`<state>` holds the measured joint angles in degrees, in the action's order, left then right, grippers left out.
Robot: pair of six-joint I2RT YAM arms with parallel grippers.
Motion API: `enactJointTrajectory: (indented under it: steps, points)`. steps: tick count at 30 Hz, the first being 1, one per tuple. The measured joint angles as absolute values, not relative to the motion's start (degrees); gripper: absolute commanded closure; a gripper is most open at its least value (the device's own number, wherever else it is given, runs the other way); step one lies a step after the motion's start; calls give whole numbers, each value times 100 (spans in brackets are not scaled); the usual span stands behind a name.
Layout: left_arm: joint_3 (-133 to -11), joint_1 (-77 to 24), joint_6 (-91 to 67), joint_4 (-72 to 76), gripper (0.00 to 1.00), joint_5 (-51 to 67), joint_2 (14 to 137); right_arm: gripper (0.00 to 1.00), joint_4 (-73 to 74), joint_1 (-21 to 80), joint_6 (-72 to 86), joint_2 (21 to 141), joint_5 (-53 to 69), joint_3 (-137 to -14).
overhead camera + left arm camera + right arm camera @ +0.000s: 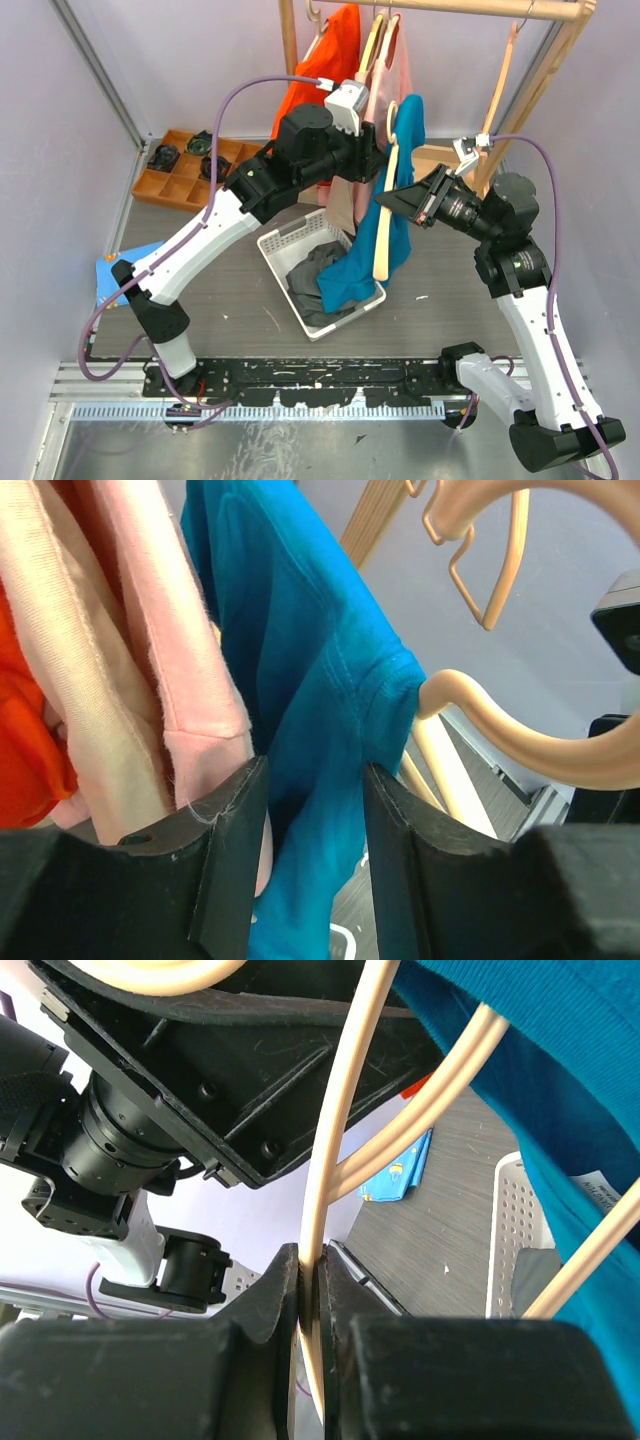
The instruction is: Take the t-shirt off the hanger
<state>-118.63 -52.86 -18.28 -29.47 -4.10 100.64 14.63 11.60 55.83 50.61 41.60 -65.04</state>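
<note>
A teal t-shirt hangs half off a pale wooden hanger, its lower part trailing into the basket. My right gripper is shut on a thin arm of the hanger, clamped between its jaws. The t-shirt is at the upper right of that view. My left gripper is open, high by the shirt's top. In the left wrist view the shirt hangs between the spread jaws without being pinched. The hanger's bare arm hangs outside the shirt.
A white basket with grey clothing stands under the shirt. A wooden rack at the back holds an orange garment, pink ones and a bare hanger. A wooden compartment tray is back left; a blue cloth lies left.
</note>
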Motion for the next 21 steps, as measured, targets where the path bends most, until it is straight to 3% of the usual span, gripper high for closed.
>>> enactJointTrajectory:
  steps: [6, 13, 21]
  points:
    - [-11839, -5284, -1881, -2716, 61, -132, 10064, 99, 1463, 1160, 5586, 5061, 4160, -6506]
    - [-11839, -5286, -2021, -2495, 99, 82, 10066, 100, 1466, 1160, 5607, 5065, 4167, -6547]
    - [-11959, -5286, -2021, -2464, 100, -51, 10110, 99, 1472, 1160, 5607, 5063, 4167, -6547]
